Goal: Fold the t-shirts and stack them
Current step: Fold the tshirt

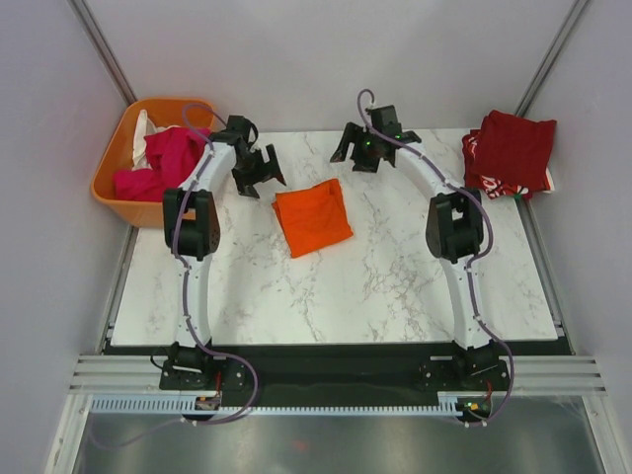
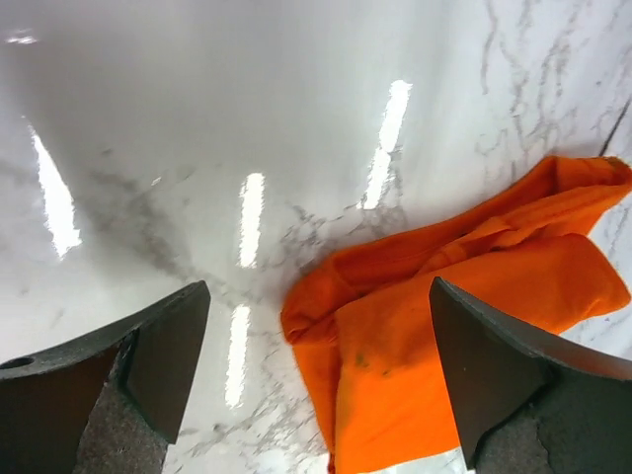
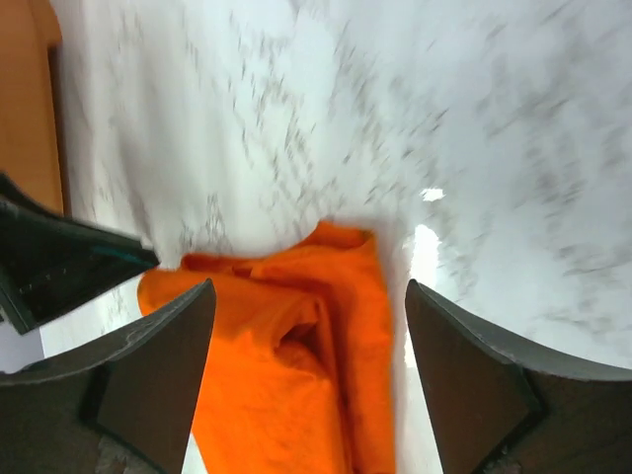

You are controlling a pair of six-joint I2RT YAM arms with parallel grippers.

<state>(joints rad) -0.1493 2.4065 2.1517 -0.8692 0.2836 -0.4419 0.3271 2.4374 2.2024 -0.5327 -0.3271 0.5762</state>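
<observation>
One orange t-shirt (image 1: 312,217) lies folded in the middle of the surface (image 1: 395,286). Left pincer (image 1: 261,180) and right pincer (image 1: 361,158) hover beside its far edge, both spread apart, empty. Fold looks finished; stacking seems next: grip the bundle without unfolding it, carry to red pile (image 1: 509,153), far right.

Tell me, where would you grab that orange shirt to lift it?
Probably by its far edge, coming down from above. The orange shirt lies flat and folded on the table, so only its layered edges give fingers something to pinch. The far corners sit nearest the open left gripper and right gripper, one corner each.
</observation>
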